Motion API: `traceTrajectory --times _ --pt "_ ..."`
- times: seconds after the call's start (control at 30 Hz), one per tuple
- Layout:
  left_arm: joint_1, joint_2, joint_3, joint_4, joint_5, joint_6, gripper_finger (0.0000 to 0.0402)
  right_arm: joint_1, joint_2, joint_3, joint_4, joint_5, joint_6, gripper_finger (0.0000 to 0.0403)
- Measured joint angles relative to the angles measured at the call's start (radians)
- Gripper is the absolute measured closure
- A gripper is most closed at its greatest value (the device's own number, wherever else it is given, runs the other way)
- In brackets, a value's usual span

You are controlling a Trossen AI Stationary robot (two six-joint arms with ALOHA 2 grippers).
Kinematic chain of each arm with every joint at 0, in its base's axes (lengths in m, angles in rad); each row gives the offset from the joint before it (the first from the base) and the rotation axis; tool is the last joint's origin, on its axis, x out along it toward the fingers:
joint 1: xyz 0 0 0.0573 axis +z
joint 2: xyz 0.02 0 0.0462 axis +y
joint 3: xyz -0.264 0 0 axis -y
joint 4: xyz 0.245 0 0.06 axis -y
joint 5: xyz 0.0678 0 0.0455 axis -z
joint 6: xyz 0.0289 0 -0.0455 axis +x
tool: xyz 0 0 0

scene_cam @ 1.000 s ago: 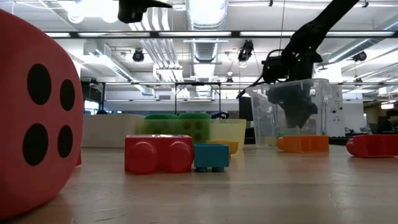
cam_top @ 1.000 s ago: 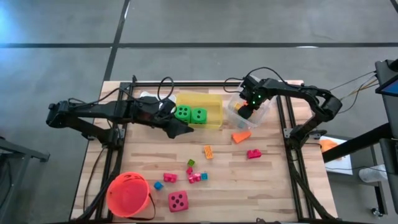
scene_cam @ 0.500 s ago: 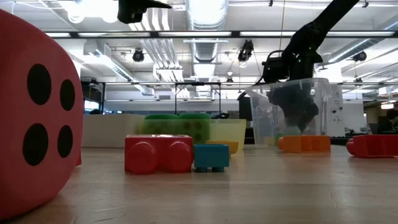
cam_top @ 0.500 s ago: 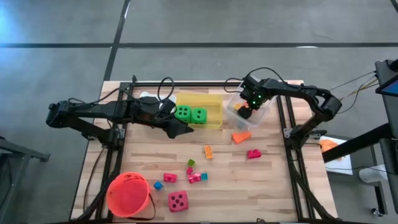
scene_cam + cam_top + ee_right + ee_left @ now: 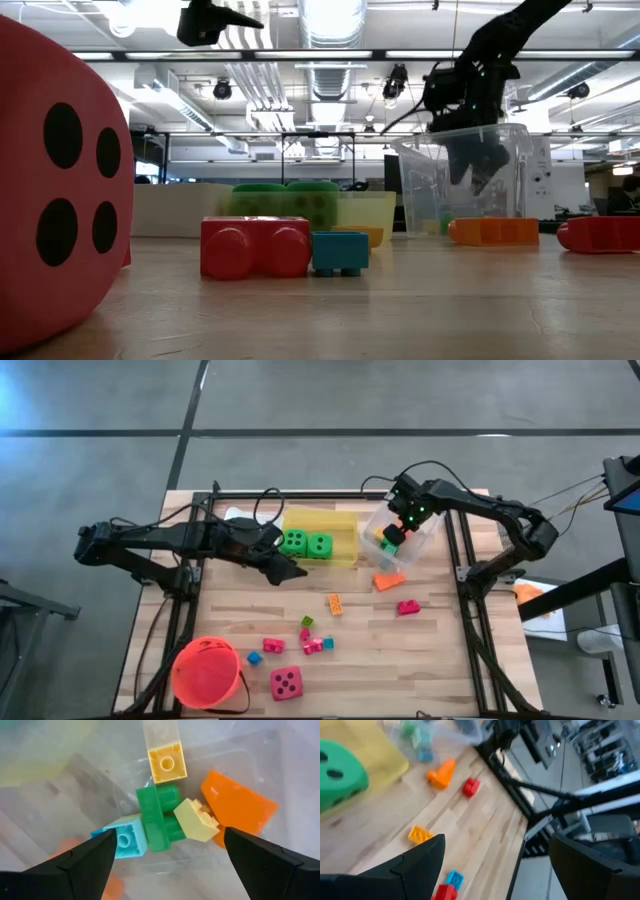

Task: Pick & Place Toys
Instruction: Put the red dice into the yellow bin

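My right gripper (image 5: 392,537) (image 5: 167,865) hangs open, pointing down, in the mouth of the clear bin (image 5: 428,540) (image 5: 418,190). On the bin's floor below it lie a green block (image 5: 160,817), a pale yellow block (image 5: 196,820), a light blue block (image 5: 125,837), a yellow block (image 5: 167,765) and an orange piece (image 5: 237,805). My left gripper (image 5: 296,572) (image 5: 495,865) waits open above the table, by the yellow bin (image 5: 320,519), which holds two green dice (image 5: 306,544). On the table lie an orange wedge (image 5: 388,579), a pink die (image 5: 286,683) and several small blocks (image 5: 315,645).
An orange-red bucket (image 5: 207,673) stands at the near left corner. A red block (image 5: 407,607) and a yellow-orange block (image 5: 334,603) lie on the open wood between the bins and the near edge. A black frame rail (image 5: 455,550) runs along the table's right side.
My right gripper has opened and risen from deep inside the clear bin toward its rim, leaving the blocks on the bin's floor. My left gripper has tipped a little further downward without shifting place.
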Motion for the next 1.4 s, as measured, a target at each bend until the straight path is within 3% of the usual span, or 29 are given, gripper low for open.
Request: traceTrajectory --times 0.2,0.47,0.7,0.97,1.07,1.27,1.4 --pt "-0.047 0.008 -0.001 -0.132 0.065 0.055 0.0061 0.016 -0.100 0.031 -0.044 0.001 0.051 0.0039" --pt "-0.276 0.045 -0.003 -0.231 0.023 0.204 0.0061 0.150 -0.268 0.028 -0.027 0.005 0.228 0.0039" --pt "-0.394 0.118 -0.002 -0.216 0.013 0.089 0.0060 0.296 -0.342 0.014 -0.027 0.102 0.380 0.0039" --pt "-0.430 0.239 -0.002 -0.215 0.014 -0.027 0.0060 0.446 -0.342 0.011 -0.023 0.139 0.434 0.0039" --pt "-0.430 0.311 -0.002 -0.212 0.069 -0.027 0.0060 0.500 -0.339 0.011 -0.022 0.153 0.442 0.0039" --pt "-0.433 0.455 -0.002 -0.207 0.277 0.058 0.0060 0.637 -0.374 0.011 -0.014 0.165 0.519 0.0039" --pt "-0.435 0.497 -0.003 -0.189 0.321 0.090 0.0060 0.755 -0.412 0.011 0.004 0.241 0.604 0.0039"
